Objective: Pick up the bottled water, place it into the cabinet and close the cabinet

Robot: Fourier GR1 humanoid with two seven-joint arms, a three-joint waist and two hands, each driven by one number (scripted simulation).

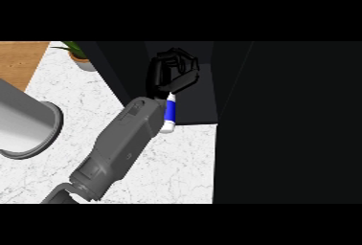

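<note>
The bottled water (170,112) is a slim white bottle with a blue label, tilted a little. It hangs at the lower front edge of the dark cabinet opening (201,100). My left hand (172,72) is raised into that opening with its fingers curled round the bottle's upper end, which they hide. The grey forearm (120,143) runs up from the lower left. A broad black panel (290,124), apparently the open cabinet door, fills the right side. My right hand does not show.
The white marble counter (78,100) spreads below and to the left. A large grey metal cylinder (25,124) stands at the left edge. A small potted plant (81,57) sits at the back left beside a wooden surface (21,57).
</note>
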